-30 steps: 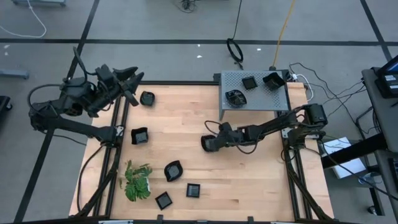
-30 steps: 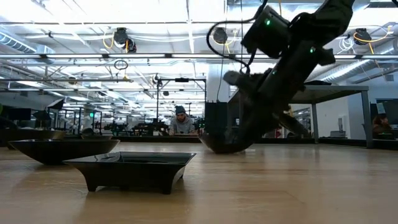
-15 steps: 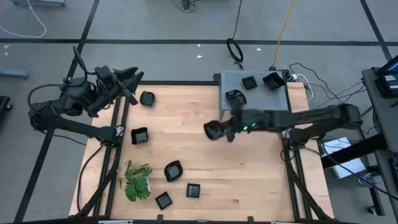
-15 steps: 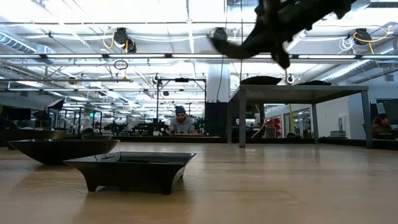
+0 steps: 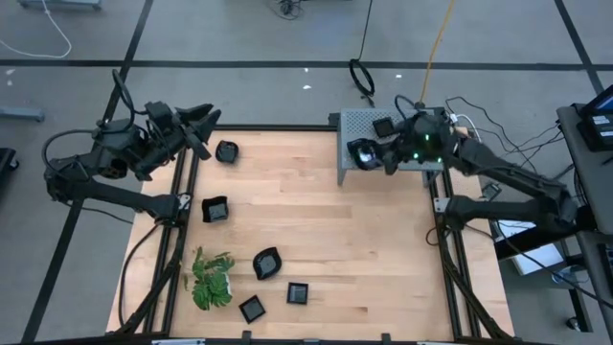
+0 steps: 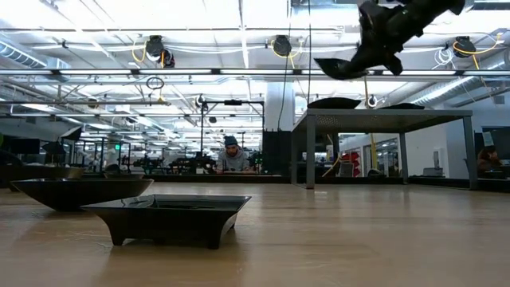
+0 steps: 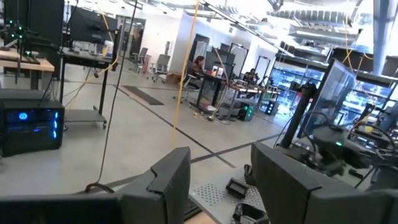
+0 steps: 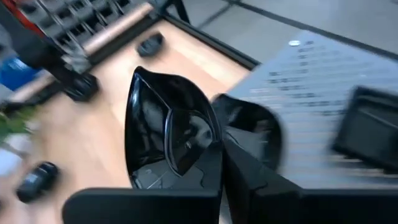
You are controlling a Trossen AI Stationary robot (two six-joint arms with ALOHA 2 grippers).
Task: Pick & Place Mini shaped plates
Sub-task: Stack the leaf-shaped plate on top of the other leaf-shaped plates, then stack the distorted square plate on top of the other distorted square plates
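Leaf-shaped plate [image 5: 361, 152] is hanging pinched in my right pincer [image 5: 375, 154] over the gray rack [image 5: 421, 153]; I'm keeping the left pincer [image 5: 205, 120] spread, parked by the table [image 5: 306, 220] corner.

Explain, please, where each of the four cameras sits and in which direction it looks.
High view: overhead, straight down on the wooden table; both arms show.
Low view: at table height, looking level into the room; the right gripper hangs above.
Left wrist view: past the open left gripper toward the grey perforated metal stand.
Right wrist view: past the right gripper, shut on a glossy black leaf-shaped plate.
Shared: high and right wrist views show that stand.
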